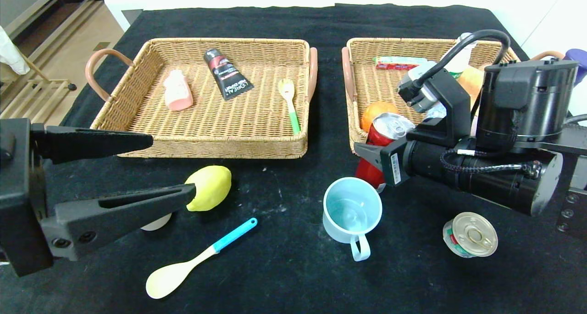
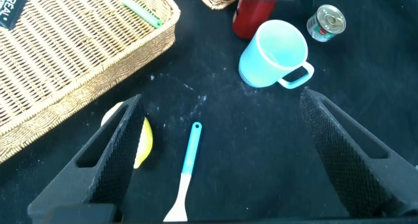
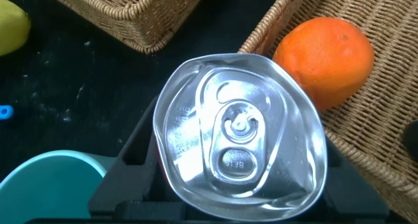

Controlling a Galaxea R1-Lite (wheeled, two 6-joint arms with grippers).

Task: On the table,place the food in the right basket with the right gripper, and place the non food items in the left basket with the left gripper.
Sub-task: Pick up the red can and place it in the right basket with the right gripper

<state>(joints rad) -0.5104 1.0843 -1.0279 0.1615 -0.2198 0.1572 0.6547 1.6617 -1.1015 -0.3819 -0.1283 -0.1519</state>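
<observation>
Head view: mug, tin beside red can in right gripper.

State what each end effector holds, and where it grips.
Right end effector grips the red can by its sides, below the top. Left end effector is open, holding nothing.

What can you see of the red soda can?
The red soda can is upright, with a red body and a silver top whose pull tab is unopened. Its rim looks squeezed out of round in the right wrist view. The right end effector is shut on it at the right basket's front left corner, by the blue mug.
</observation>
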